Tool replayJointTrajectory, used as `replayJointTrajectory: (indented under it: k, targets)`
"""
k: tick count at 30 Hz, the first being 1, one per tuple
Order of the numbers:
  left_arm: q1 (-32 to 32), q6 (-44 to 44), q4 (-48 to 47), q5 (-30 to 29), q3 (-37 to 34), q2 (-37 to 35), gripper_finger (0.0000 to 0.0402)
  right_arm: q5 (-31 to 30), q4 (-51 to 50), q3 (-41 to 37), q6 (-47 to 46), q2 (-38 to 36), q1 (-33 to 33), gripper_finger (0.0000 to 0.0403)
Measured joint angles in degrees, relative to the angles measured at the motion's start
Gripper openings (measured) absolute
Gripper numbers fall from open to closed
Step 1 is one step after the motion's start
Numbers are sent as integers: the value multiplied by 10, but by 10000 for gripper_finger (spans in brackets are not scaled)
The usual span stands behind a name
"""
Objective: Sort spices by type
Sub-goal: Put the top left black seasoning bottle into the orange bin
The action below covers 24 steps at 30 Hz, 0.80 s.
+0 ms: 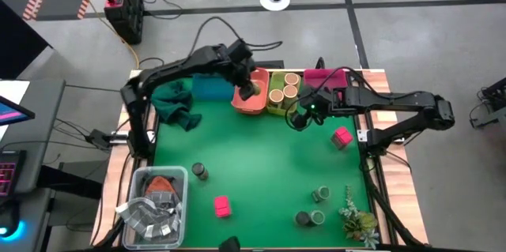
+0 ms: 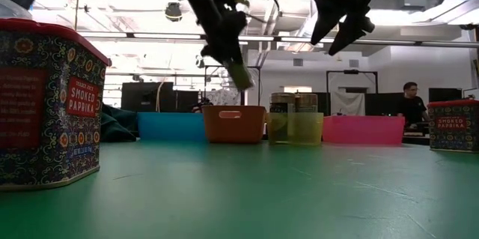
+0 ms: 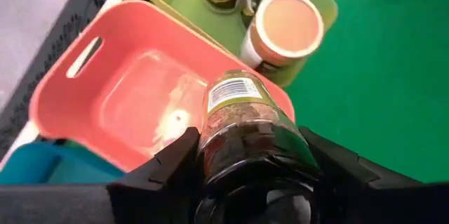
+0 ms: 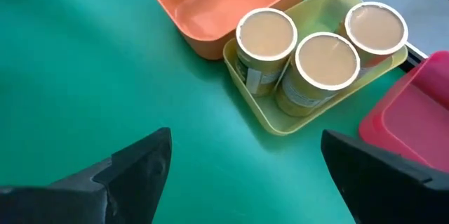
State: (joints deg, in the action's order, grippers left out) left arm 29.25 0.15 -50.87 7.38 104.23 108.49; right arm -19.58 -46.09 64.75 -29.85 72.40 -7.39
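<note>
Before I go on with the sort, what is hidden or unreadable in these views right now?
- Jar in the left hand: its lid is hidden between the fingers in the left wrist view, and its label is too blurred to read.
- Orange tray: in the high view the arm covers part of its inside.
- Pink tray: cut off by the right wrist view's edge; the right hand partly covers it from above.
- Jars near the plant: too small to read.

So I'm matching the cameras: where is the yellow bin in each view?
High: yellow bin, right of the orange bin.
Low: centre, right of orange.
Left wrist: top edge, behind orange.
Right wrist: upper right, beside orange.
Shared landmark: the orange bin.
</note>
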Motion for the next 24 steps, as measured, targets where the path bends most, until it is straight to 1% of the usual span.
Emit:
replayJointTrajectory:
  k: [4, 8, 11, 14, 16, 20, 24]
  targets:
    - [-1, 9, -54, -2, 87, 67, 207, 1, 12, 0, -5, 0, 2, 392]
    - [-2, 44, -113, -39, 183, 145, 207, 2, 14, 0, -8, 0, 3, 392]
    - [12, 50, -146, -55, 250, 194, 207, 2, 14, 0, -14, 0, 2, 392]
    - [28, 47, -166, -65, 298, 232, 208, 2, 14, 0, -19, 0, 2, 392]
    - [34, 46, -172, -75, 309, 251, 208, 2, 14, 0, -25, 0, 2, 392]
    - [39, 47, -190, -78, 302, 274, 208, 2, 14, 0, -32, 0, 2, 392]
    - [39, 55, -197, -87, 299, 277, 215, 2, 14, 0, -29, 0, 2, 392]
